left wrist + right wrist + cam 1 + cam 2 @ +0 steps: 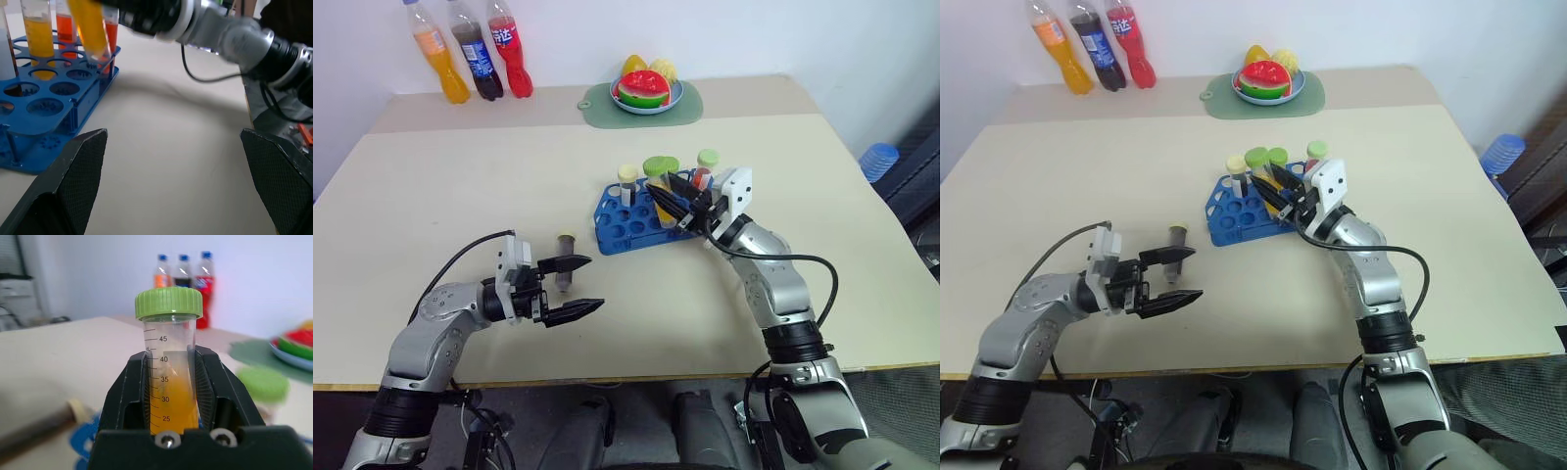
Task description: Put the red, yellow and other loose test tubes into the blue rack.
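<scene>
The blue rack (619,227) stands mid-table with several capped tubes upright in it, among them an orange-red one (64,27). My right gripper (660,198) is shut on the green-capped tube of yellow liquid (169,387). It holds this tube tilted over the rack's near-right holes, with the lower end just above them (93,34). A dark tube with a pale-yellow cap (565,245) lies on the table to the rack's left. My left gripper (595,282) hovers open by that tube, with nothing between its fingers (73,181).
Three drink bottles (475,49) stand at the table's back left. A plate of toy fruit (646,93) sits on a green mat at the back centre. A blue object (879,159) sits off the table's right side.
</scene>
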`<control>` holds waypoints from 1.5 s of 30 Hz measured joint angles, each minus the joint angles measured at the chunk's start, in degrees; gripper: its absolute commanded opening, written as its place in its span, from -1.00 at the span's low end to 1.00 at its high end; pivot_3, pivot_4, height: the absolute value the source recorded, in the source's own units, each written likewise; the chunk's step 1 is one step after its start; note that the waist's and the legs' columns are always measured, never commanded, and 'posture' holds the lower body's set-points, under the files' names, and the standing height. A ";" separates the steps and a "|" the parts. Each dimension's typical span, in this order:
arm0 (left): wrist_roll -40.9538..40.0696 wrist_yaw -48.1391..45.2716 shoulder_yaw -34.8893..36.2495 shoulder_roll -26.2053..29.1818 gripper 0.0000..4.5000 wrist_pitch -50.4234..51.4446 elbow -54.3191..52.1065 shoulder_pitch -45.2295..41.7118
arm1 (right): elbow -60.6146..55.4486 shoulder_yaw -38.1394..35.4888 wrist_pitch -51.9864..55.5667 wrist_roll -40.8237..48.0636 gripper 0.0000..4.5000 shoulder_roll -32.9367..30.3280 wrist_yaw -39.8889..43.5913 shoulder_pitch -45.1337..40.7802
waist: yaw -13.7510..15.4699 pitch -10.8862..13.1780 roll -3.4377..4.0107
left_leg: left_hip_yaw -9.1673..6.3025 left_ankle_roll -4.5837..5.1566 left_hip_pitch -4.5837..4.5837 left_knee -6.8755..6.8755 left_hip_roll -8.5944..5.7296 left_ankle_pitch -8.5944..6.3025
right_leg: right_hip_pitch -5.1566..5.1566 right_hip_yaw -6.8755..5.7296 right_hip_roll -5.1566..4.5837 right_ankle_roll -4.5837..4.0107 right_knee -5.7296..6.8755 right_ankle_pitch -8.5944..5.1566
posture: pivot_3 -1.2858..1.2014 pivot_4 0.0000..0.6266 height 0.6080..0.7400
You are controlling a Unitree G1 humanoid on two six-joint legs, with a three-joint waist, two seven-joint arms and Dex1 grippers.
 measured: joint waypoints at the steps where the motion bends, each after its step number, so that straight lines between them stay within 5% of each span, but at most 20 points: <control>1: -0.17 0.17 0.31 0.00 1.00 0.01 -0.23 0.22 | 0.67 -0.01 -1.02 -0.29 -0.65 0.16 -0.14 -0.01 | -0.04 0.00 0.00 | 0.00 0.00 0.00 0.00 0.01 0.00 | 0.00 0.00 0.01 0.00 0.00 0.00 | 0.03 -0.52 1.00; 23: -0.28 2.01 0.82 -0.07 1.00 0.01 -1.98 1.48 | 18.44 -0.99 -16.05 -3.20 -0.65 4.07 -3.04 -4.59 | -0.27 -0.03 0.01 | 0.01 -0.18 0.12 -0.03 0.43 0.09 | 0.02 0.07 0.46 -0.32 0.02 0.19 | 0.03 -0.52 1.00; 24: -0.34 2.15 0.93 -0.08 1.00 0.02 -2.01 1.57 | 18.53 -1.24 -15.96 -2.78 -0.20 4.07 -2.42 -4.58 | -0.27 -0.03 0.01 | 0.02 -0.19 0.14 -0.04 0.47 0.10 | 0.03 0.07 0.50 -0.35 0.02 0.21 | 0.03 -0.52 1.00; 29: -2.36 4.02 2.78 -0.58 1.00 1.13 -2.65 1.73 | 18.01 -0.57 -14.78 -2.30 0.88 3.29 1.28 -2.37 | -0.27 -0.02 0.02 | 0.02 -0.23 0.15 -0.11 0.51 0.10 | -0.01 0.07 0.52 -0.36 0.02 0.22 | 0.03 -0.52 1.00; 30: -3.03 4.63 3.44 -0.70 1.00 1.44 -2.87 1.75 | 17.37 -0.22 -14.65 -2.68 0.97 3.14 1.42 -1.70 | -0.27 -0.02 0.02 | 0.02 -0.24 0.15 -0.11 0.51 0.10 | -0.02 0.07 0.52 -0.36 0.02 0.22 | 0.03 -0.52 1.00; 35: -7.65 11.32 8.55 -2.65 1.00 4.73 -5.89 2.44 | 8.64 0.83 -12.36 -4.13 0.97 -1.67 3.20 2.07 | 0.09 -0.01 0.03 | 0.03 -0.26 0.14 -0.09 0.51 0.09 | -0.01 0.07 0.51 -0.36 0.02 0.22 | 0.03 -0.52 1.00; 45: -16.96 46.73 15.42 -7.79 1.00 21.74 -17.00 -0.82 | -12.39 0.61 3.34 -1.90 0.97 -17.90 11.30 15.44 | 0.42 -0.02 -0.02 | 0.06 -0.17 0.11 -0.03 0.51 0.03 | 0.03 0.08 0.49 -0.35 -0.02 0.21 | 0.03 -0.52 1.00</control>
